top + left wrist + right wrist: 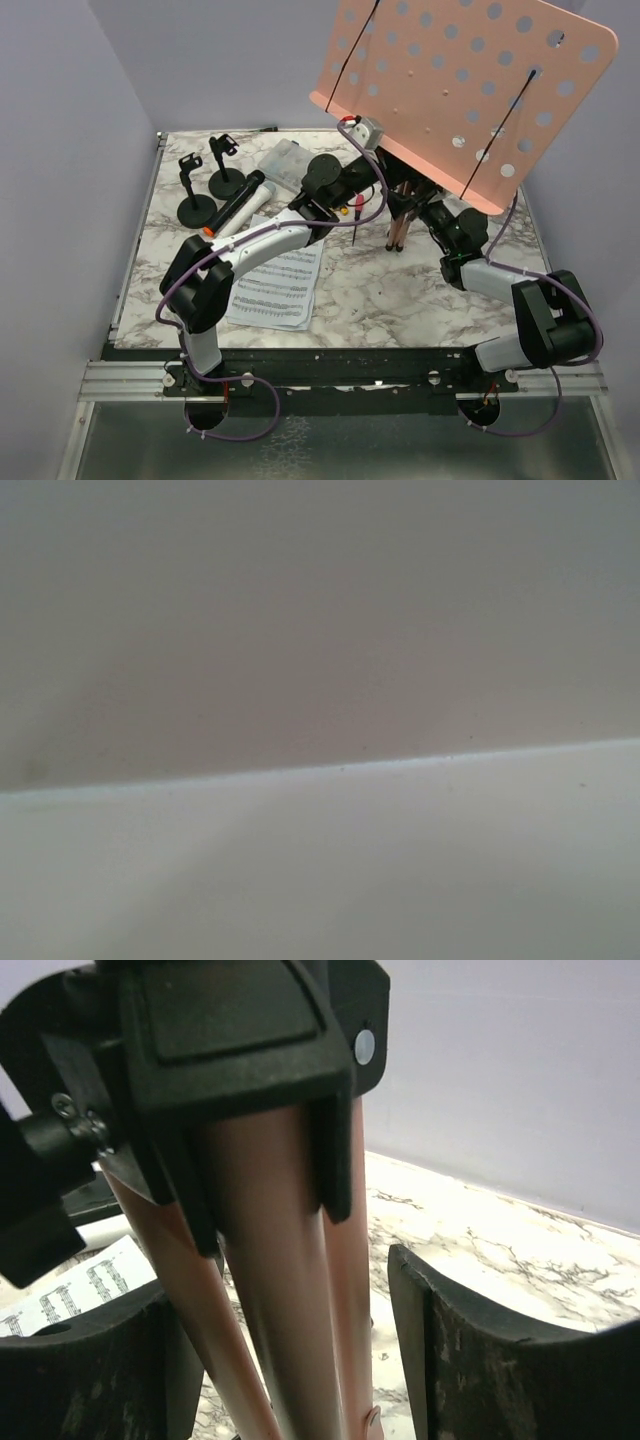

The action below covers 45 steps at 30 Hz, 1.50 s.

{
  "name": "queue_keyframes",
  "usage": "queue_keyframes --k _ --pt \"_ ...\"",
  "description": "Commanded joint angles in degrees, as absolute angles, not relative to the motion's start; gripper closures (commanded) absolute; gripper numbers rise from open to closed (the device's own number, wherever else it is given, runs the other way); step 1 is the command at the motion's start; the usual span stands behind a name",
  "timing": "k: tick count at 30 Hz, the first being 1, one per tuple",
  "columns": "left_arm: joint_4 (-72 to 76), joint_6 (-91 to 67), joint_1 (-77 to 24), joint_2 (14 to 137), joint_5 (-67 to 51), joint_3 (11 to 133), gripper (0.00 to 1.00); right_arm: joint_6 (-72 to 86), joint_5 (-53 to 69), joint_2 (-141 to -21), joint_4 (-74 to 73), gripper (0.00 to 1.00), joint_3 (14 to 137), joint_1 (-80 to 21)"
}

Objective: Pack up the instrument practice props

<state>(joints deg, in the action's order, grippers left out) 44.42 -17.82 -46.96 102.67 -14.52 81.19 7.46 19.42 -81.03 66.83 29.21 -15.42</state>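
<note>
Pink tripod [397,226] stands near the centre of the marble worktop [400,290], legs folded together; its perforated desk [470,90] fills the overhead view toward 1 o'clock.

The right arm [500,285] reaches in from 4 o'clock. The right jaws stand spread, with fingers [480,1360] either side of the tripod legs [250,1220] just below the black hub [230,1040]. A clear gap shows between the legs and the finger at 3 o'clock; the finger at 9 o'clock sits close to the legs, and whether it touches them cannot be told.

The left arm [250,250] stretches from 7 o'clock toward the desk's lower edge. The left jaws are lost behind the wrist from above, and the wrist camera gives only a blurred pale surface; whether they are spread or pinching anything cannot be told.

At 10 o'clock two mic holders [195,205] stand upright just beside each other; a grey-headed mic [240,205] lies flat just beside them, on the centre side. Sheet music [275,285] lies at 7 o'clock, partly under the left arm. A clear box [285,160] sits at 11 o'clock; a red screwdriver [357,207] lies near the centre, between the left wrist and the tripod.
</note>
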Motion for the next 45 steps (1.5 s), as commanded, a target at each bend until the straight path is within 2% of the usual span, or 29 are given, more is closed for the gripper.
queue_keyframes --k 1,8,17,31,45 --pt "40.28 -18.47 -46.19 102.7 -15.5 81.81 1.0 7.13 20.38 -83.38 67.52 0.34 32.83 -15.03" --pt "38.8 -18.46 -45.0 103.44 -16.65 83.59 1.0 8.43 22.31 -83.95 65.76 0.44 33.97 -15.03" --pt "30.34 -20.2 -45.0 103.78 -18.75 91.74 1.0 12.35 21.78 -73.67 55.49 0.64 31.85 -15.12" --pt "29.19 -24.43 -46.43 105.19 -19.19 91.45 1.0 33.67 15.18 -60.55 40.61 0.8 24.81 -15.17" --pt "29.18 -23.01 -49.43 111.78 -15.14 88.86 1.0 46.44 7.74 -60.56 36.76 0.9 19.82 -15.19"
